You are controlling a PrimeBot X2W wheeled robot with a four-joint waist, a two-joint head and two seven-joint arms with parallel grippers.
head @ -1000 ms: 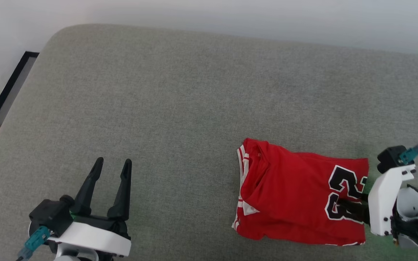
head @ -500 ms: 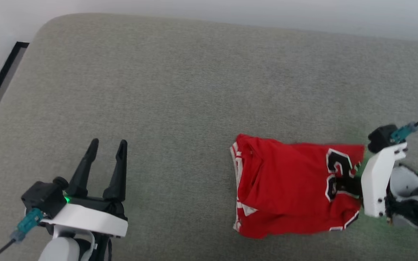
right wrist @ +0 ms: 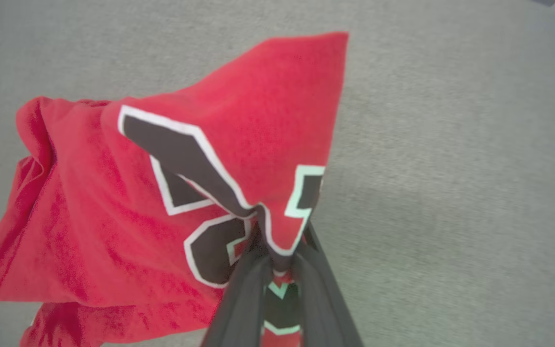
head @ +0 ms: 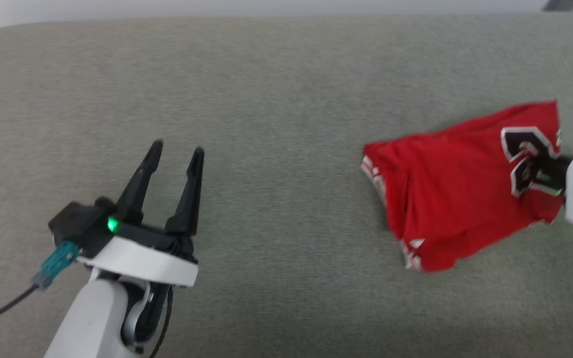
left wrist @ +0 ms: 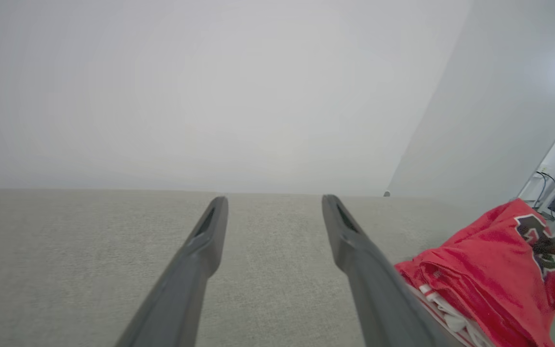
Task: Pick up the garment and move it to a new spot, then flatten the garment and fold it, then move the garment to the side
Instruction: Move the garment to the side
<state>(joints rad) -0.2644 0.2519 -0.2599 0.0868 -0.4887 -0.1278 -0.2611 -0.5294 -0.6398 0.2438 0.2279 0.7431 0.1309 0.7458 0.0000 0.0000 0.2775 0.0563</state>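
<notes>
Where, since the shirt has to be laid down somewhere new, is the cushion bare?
The cushion is bare across the wide middle, between the open left tool and the shirt, and along the far edge. It is crowded at the right, where the right tool pinches the shirt's printed part.

A big soft grey cushion [head: 286,89] takes up most of the head view. A thin strip of pale wall [head: 217,6] runs along the top edge. In the left wrist view the wall is plain and white, with thin wires [left wrist: 548,182] at the far right.
</notes>
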